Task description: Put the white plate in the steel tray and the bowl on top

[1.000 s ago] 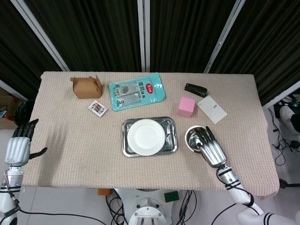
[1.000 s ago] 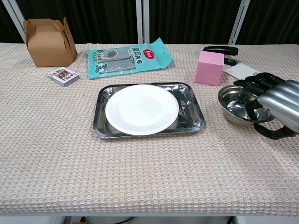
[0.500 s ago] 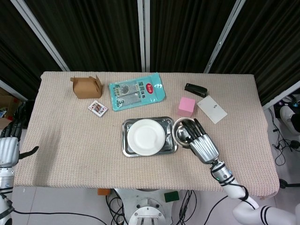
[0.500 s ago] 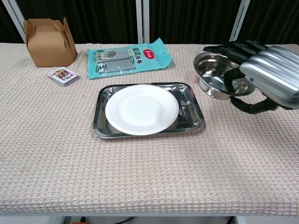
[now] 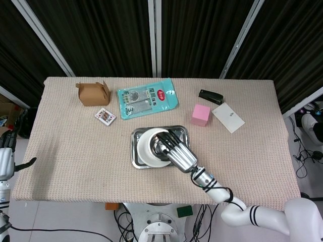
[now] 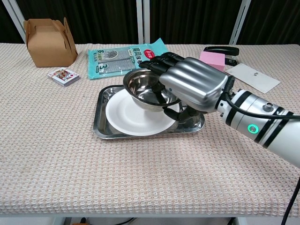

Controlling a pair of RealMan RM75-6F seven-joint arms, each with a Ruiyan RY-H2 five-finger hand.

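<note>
The right hand has carried the steel bowl leftward from beside the pink block to above the white plate, which lies in the steel tray. Its fingers grip the bowl's rim; the bowl faces mouth up, slightly tilted. The tray's long axis runs left to right. The left hand is at the table edge, fingers unclear.

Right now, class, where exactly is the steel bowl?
In the chest view the bowl is held by the right hand above the white plate in the steel tray.
</note>
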